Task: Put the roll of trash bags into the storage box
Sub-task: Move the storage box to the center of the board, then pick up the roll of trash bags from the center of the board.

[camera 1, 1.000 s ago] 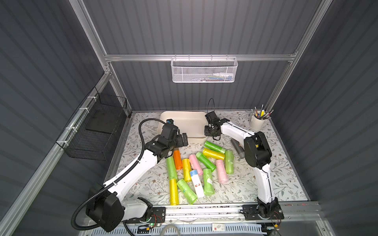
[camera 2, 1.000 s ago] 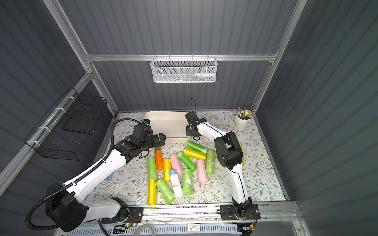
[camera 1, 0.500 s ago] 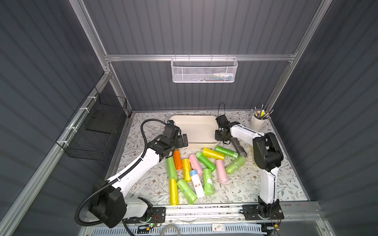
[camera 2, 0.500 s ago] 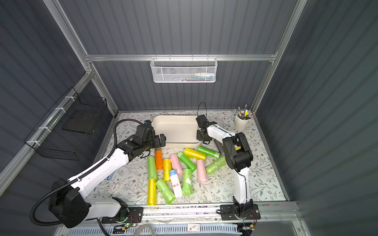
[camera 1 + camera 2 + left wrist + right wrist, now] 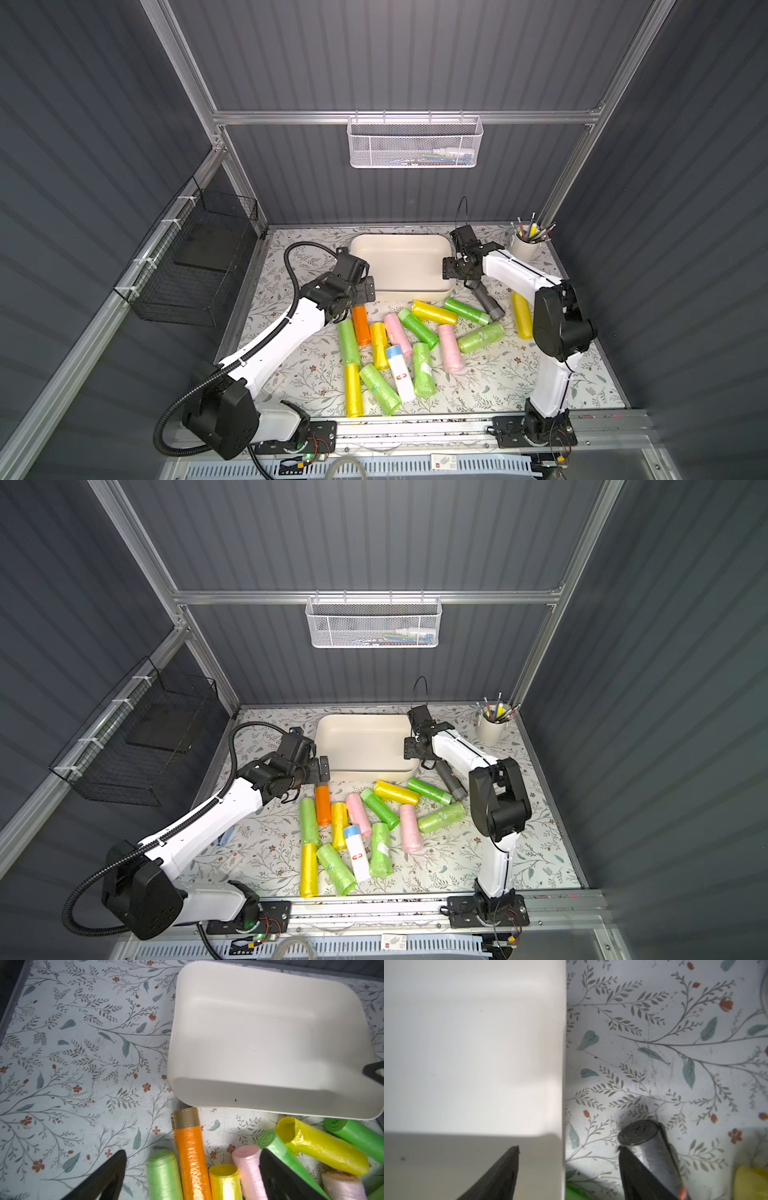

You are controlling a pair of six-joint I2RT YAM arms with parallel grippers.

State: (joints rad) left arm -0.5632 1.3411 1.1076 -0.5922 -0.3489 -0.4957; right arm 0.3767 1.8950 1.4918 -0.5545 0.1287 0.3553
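The cream-white storage box (image 5: 401, 262) (image 5: 361, 742) sits empty at the back of the floral mat. Several trash-bag rolls lie loose in front of it, green, yellow, pink and orange. My left gripper (image 5: 360, 300) (image 5: 193, 1152) hangs open over the brown-capped end of the orange roll (image 5: 360, 326) (image 5: 191, 1147), near the box's front left corner. My right gripper (image 5: 457, 277) (image 5: 568, 1147) is open astride the box's right wall (image 5: 563, 1064), one finger inside and one outside. A dark grey roll (image 5: 487, 300) (image 5: 648, 1142) lies right beside the outer finger.
A cup of pens (image 5: 525, 245) stands at the back right. A yellow roll (image 5: 521, 315) lies under my right arm. A white tube with a blue cap (image 5: 399, 370) lies among the rolls. A white mesh basket (image 5: 415, 143) hangs on the back wall, a black wire basket (image 5: 195, 262) on the left wall.
The storage box has slid to the right with my right gripper, which is now open astride its wall. A light green roll and a darker green roll were pushed right. My left gripper stayed open.
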